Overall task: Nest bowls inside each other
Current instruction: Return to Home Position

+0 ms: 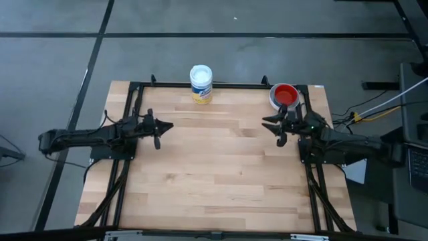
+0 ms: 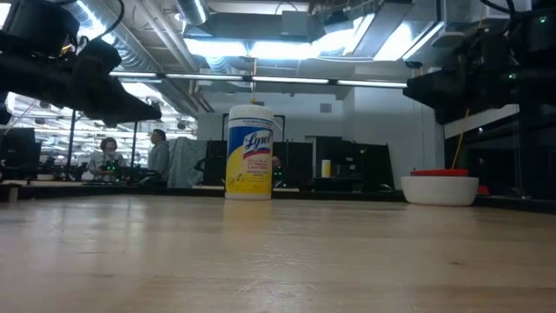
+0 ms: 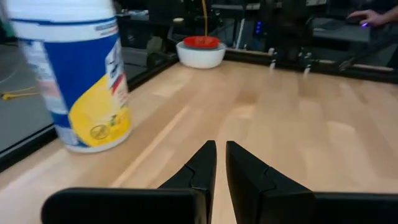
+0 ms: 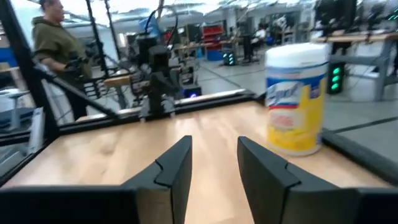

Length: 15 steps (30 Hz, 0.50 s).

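Standing on the can's [image 1: 201,84] right-arm side, the bowl stack [image 1: 283,95] shows red on top, white outside. Left gripper [image 3: 221,144] jaws almost together, right gripper [image 4: 214,140] jaws apart; the 2 are empty. Risk: right gripper is near the stack & could bump it when retracting.

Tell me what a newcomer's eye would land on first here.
The bowl stack, red showing on top inside a white bowl, sits at the far right corner of the table. A white wipes canister with a yellow label stands alone at the middle of the far edge. The left tool, shut, and the right tool, open, hover empty at either side.
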### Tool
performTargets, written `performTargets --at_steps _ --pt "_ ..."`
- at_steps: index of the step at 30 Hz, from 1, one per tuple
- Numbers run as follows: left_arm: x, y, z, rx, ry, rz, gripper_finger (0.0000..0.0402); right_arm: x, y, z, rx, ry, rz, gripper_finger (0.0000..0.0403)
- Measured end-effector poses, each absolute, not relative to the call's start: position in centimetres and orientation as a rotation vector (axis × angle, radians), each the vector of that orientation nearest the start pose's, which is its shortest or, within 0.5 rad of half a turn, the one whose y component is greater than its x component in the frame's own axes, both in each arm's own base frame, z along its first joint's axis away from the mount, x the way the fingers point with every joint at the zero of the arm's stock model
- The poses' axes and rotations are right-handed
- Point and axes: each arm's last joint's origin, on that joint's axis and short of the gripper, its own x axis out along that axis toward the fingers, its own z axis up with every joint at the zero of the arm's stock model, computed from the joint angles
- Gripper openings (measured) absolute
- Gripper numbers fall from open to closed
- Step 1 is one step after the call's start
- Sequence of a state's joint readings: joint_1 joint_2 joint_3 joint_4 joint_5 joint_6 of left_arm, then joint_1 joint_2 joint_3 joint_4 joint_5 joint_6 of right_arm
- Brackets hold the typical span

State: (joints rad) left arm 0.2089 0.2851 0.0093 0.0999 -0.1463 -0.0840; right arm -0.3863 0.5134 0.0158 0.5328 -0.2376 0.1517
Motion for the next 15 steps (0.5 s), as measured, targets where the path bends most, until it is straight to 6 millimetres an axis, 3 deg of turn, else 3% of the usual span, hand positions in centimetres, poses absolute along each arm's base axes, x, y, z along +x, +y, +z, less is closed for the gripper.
performTargets --at_steps 5,15 --pt "11.5 1.6 14.8 -0.083 0.200 0.366 0.0031 13.2 -2.9 16.9 0.141 -0.025 -0.127 0.0126" --pt "11.9 0.6 14.1 -0.076 0.258 0.379 0.0031 14.0 -2.5 16.8 0.128 -0.036 -0.155 0.0155"
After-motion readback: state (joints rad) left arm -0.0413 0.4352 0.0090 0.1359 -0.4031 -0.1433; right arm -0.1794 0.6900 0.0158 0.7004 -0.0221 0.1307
